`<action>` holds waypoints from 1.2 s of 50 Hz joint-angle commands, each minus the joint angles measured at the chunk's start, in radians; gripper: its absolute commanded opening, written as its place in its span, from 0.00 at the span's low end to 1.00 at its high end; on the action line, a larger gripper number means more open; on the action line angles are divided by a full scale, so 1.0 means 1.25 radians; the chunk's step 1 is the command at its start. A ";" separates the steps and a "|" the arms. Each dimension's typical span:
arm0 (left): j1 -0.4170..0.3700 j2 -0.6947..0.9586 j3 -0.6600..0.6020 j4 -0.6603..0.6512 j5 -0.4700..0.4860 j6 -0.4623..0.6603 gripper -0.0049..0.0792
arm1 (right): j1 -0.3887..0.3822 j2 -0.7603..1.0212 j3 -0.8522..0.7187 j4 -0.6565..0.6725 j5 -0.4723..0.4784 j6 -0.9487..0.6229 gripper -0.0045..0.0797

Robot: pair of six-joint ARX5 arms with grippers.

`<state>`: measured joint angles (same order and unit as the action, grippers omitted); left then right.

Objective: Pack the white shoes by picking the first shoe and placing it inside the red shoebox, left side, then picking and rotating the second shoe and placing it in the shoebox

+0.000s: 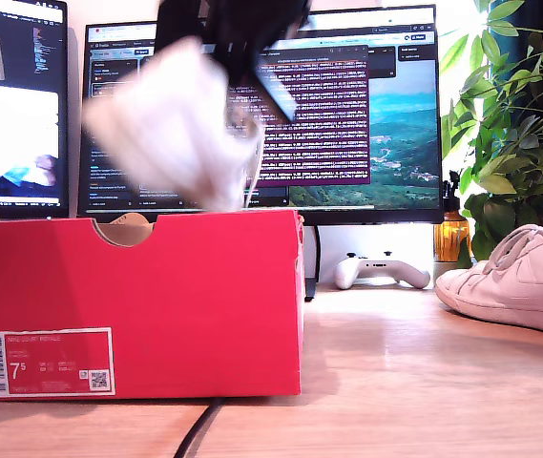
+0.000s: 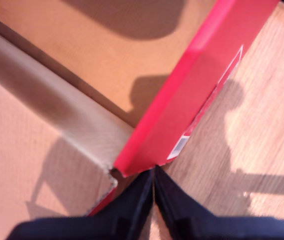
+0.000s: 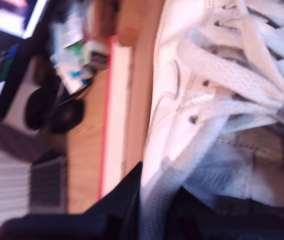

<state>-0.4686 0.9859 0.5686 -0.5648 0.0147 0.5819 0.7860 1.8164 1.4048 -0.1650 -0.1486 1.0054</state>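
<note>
Bright daylight; hard arm shadows on box floor and table. Lifted shoe motion-blurred. Second wrist view soft; window glare by plant.

White game controller on desk below monitors (plant at exterior view's right).

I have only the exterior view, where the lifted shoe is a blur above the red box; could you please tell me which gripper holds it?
Observer: My second gripper. Its wrist view shows the lifted white shoe with its laces and tongue right at the fingers.
Operator: Thank you. Is anything inside the box yet?
Observer: The part of the red shoebox that the first wrist view shows inside is bare brown cardboard, with no shoe.
Operator: And the other gripper?
Observer: My first gripper is over the box's corner, fingers pressed together with nothing between them.
</note>
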 commanded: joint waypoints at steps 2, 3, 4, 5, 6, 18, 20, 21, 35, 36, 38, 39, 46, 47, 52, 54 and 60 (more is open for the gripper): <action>-0.003 0.002 0.013 0.010 0.003 -0.005 0.04 | 0.013 0.000 0.021 0.045 0.000 -0.002 0.04; -0.003 0.002 0.013 0.010 0.003 -0.005 0.04 | 0.014 0.006 0.021 0.049 0.001 -0.002 0.04; -0.004 0.002 0.013 0.010 0.003 -0.005 0.04 | 0.013 0.012 0.021 0.052 0.000 -0.002 0.04; -0.005 0.002 0.013 0.010 0.003 -0.005 0.04 | 0.013 0.017 0.021 0.057 0.000 -0.003 0.04; -0.005 0.002 0.013 0.010 0.003 -0.005 0.04 | 0.013 0.021 0.021 0.060 0.001 -0.003 0.04; -0.015 0.002 0.013 0.010 0.003 -0.005 0.04 | 0.020 0.078 0.021 0.092 0.002 -0.006 0.04; -0.015 0.002 0.013 0.010 0.003 -0.005 0.04 | 0.020 0.086 0.021 0.090 0.002 -0.007 0.04; -0.015 0.002 0.013 0.010 0.003 -0.005 0.04 | 0.020 0.089 0.021 0.089 0.002 -0.009 0.04; -0.015 0.002 0.013 0.007 0.003 -0.005 0.04 | 0.025 0.134 0.021 0.061 0.022 -0.044 0.04; -0.015 0.002 0.013 0.007 0.003 -0.005 0.04 | 0.025 0.135 0.021 0.059 0.022 -0.045 0.04; -0.015 0.002 0.013 0.004 0.003 -0.005 0.04 | 0.025 0.135 0.021 0.055 0.022 -0.049 0.04; -0.015 0.002 0.013 0.003 0.003 -0.005 0.04 | 0.025 0.135 0.021 0.054 0.022 -0.049 0.04; -0.015 0.002 0.013 -0.003 0.003 -0.005 0.04 | 0.031 0.135 0.021 0.080 0.023 -0.050 0.24; -0.015 0.002 0.013 -0.003 0.003 -0.006 0.04 | 0.031 0.135 0.021 0.085 0.022 -0.050 0.28; -0.015 0.002 0.013 -0.003 0.003 -0.006 0.04 | 0.031 0.135 0.021 0.104 0.013 -0.050 0.39; -0.015 0.002 0.013 -0.004 0.003 -0.006 0.04 | 0.031 0.135 0.021 0.104 0.010 -0.050 0.39; -0.015 0.002 0.013 -0.005 0.003 -0.010 0.04 | 0.031 0.135 0.021 0.105 0.000 -0.051 0.39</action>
<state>-0.4835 0.9859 0.5686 -0.5751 0.0143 0.5816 0.8196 1.9797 1.4162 -0.0433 -0.1471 0.9447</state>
